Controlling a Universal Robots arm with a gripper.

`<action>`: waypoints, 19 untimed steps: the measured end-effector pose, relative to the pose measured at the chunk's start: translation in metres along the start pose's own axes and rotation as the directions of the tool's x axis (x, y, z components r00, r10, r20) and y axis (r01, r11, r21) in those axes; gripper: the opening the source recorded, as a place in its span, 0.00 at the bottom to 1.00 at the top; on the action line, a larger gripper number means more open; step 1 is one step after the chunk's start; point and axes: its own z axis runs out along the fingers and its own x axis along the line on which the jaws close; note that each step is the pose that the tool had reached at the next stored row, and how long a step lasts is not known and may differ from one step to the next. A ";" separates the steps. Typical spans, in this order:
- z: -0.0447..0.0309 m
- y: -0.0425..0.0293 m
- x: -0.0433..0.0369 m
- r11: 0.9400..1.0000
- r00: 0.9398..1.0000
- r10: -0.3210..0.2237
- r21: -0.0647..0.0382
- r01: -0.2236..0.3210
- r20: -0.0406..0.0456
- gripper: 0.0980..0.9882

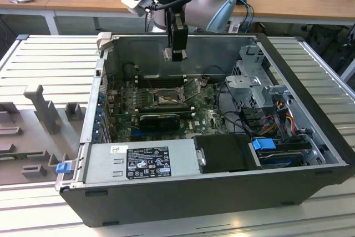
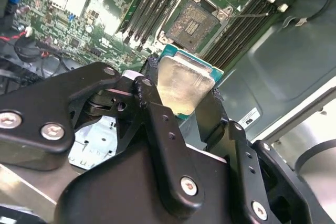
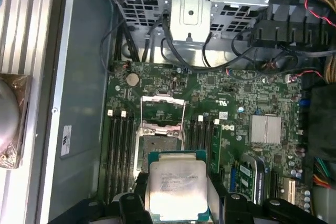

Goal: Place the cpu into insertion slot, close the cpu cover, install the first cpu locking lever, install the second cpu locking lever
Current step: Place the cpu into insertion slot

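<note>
The near side of the open computer case (image 1: 194,203) is taken up by the grey power supply (image 1: 141,160). Just beyond it the black expansion card (image 1: 161,119) lies across the green board.

Further in sits the insertion slot (image 3: 160,148), its tan centre bare and the cpu held in the air above it. Memory slots (image 3: 119,150) run close along both of its sides. The cpu cover (image 3: 163,109) is swung up off the slot, its thin frame standing at the slot's edge.

Dark cables (image 1: 227,104) loop between the slot and the drive cage (image 1: 258,84) at the exterior view's right.

The gripper (image 1: 177,55) hangs above the board, roughly over the slot. Its black fingers (image 2: 155,106) are pinched on opposite edges of the cpu (image 2: 184,85), which is held with its silvery face clear.
</note>
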 end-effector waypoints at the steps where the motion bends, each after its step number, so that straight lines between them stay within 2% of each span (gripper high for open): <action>1: 0.0001 0.0000 0.0000 1.000 1.000 0.011 0.000 -0.011 0.001 0.48; 5: 0.0011 -0.0003 0.0000 0.998 0.998 0.065 -0.001 -0.065 0.006 0.48; 7: 0.0066 -0.0008 -0.0001 0.998 0.998 0.066 -0.001 -0.066 0.006 0.48; 11: 0.0128 -0.0014 -0.0001 0.998 0.998 0.066 -0.001 -0.066 0.007 0.48; 19: 0.0185 -0.0019 -0.0002 0.998 0.998 0.066 -0.001 -0.066 0.007 0.48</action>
